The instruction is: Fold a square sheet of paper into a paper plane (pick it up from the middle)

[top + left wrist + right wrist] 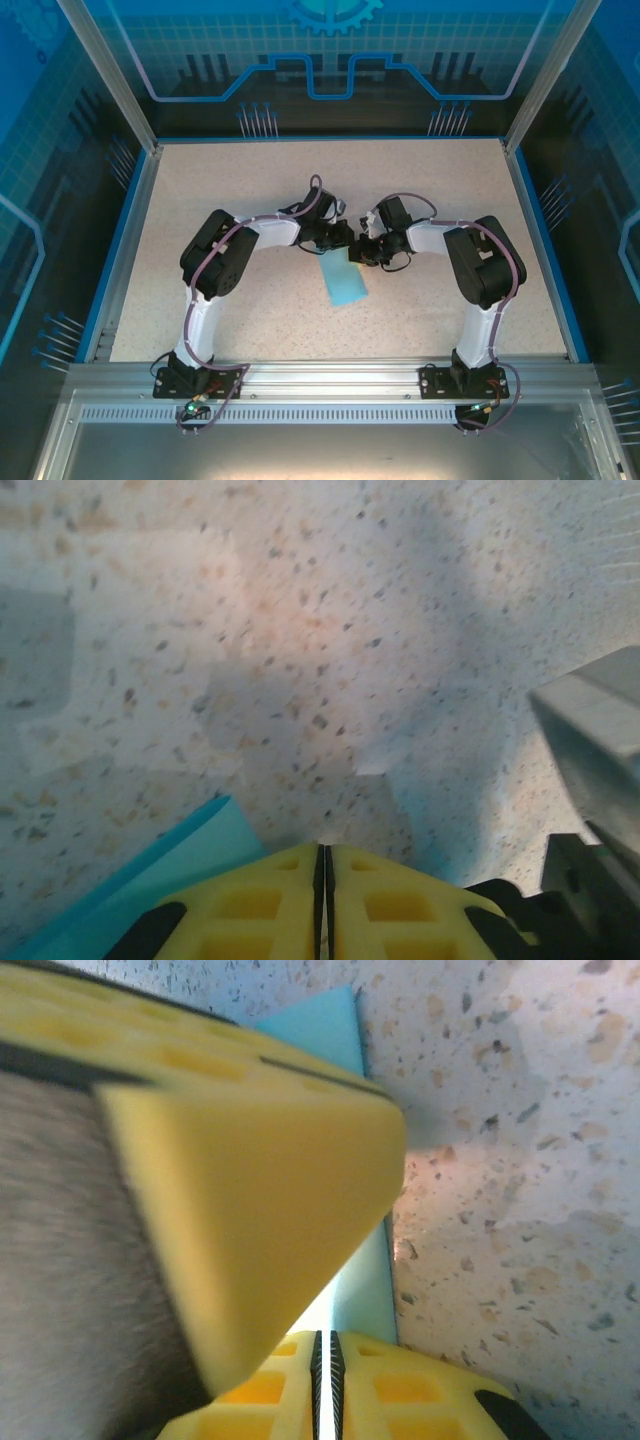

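The light-blue sheet of paper (345, 284) lies folded into a narrow strip at the middle of the table, its far end under both grippers. My left gripper (343, 243) and right gripper (359, 252) meet tip to tip over that end. In the left wrist view the left gripper (323, 855) is shut, with the paper (150, 870) beside and under its left finger. In the right wrist view the right gripper (323, 1338) is shut to a thin slit that shows pale blue. The paper (365, 1290) lies just ahead of it, and the left gripper's yellow finger (260, 1180) crosses in front.
The speckled tabletop (250, 200) has blue rails (120, 250) along its sides and an aluminium beam (330, 375) at the near edge. Part of the right arm's grey body (590, 730) stands close on the right of the left wrist view.
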### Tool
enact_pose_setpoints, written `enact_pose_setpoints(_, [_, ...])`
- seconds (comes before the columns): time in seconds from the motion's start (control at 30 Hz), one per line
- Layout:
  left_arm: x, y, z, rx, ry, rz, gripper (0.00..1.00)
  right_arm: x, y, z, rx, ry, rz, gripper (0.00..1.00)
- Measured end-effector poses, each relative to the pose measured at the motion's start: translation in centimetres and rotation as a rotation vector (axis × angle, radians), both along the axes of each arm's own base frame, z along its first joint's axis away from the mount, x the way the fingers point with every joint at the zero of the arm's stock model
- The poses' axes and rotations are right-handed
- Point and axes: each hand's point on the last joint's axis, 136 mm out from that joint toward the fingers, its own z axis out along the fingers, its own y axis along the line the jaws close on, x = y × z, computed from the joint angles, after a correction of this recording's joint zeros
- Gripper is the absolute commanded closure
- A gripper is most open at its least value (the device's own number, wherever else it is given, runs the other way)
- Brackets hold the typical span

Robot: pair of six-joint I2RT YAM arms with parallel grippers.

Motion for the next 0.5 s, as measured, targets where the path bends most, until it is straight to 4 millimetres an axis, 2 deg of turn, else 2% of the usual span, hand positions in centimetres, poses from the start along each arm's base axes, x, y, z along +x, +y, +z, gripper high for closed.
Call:
enact_pose_setpoints(0.37, [0.1,0.5,-0.5,0.023,0.0,0.015,0.91,-0.3,0.3,0.2,0.04,-0.004,0.012,0.86])
enact_pose_setpoints(0.5, [0.0,0.5,-0.5,0.023,0.0,0.015,0.91,-1.3,0.2,0.2,0.058,0.003,0.022,0.86])
